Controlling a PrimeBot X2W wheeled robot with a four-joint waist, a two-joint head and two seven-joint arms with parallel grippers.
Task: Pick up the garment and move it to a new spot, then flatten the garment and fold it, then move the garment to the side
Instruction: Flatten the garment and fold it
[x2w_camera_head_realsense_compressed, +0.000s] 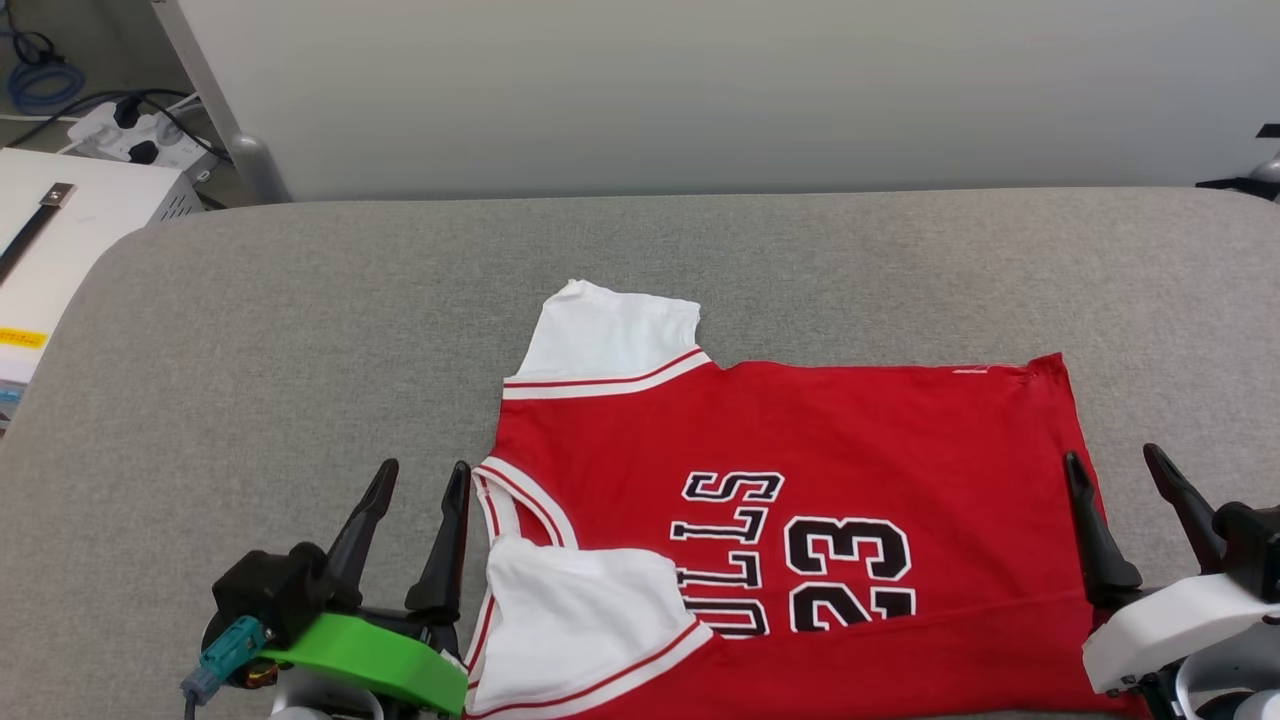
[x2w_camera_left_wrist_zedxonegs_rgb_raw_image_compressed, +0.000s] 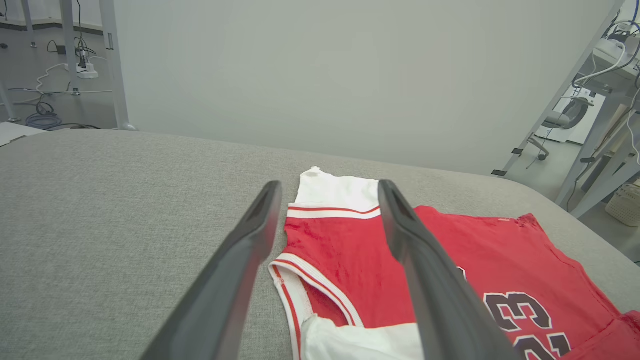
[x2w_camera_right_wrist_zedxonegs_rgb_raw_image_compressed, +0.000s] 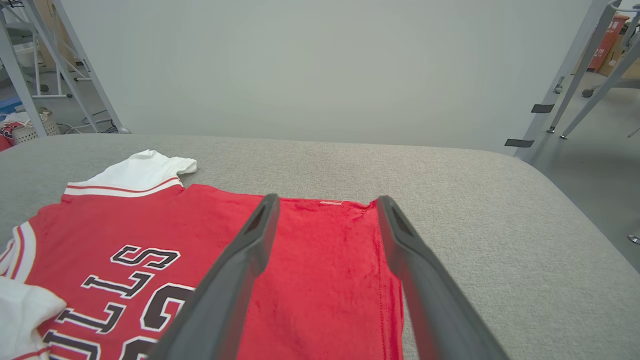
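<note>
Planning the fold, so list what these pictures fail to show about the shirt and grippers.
- Shirt, near edge: head view, cut off by the bottom edge.
- First letters of the print: head view, covered by the folded-over red cloth.
- Exactly how high the right gripper is above the cloth: unclear in both views.

Lab or workshop, grey padded table (x2w_camera_head_realsense_compressed: 300, 330), white partition panel (x2w_camera_head_realsense_compressed: 700, 90), power strip (x2w_camera_head_realsense_compressed: 135, 135), floor cables (x2w_camera_head_realsense_compressed: 45, 85)

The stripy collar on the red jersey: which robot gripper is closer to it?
Left. The left gripper has its open fingers right beside the collar, just off the jersey. The right gripper is far away at the hem end.
</note>
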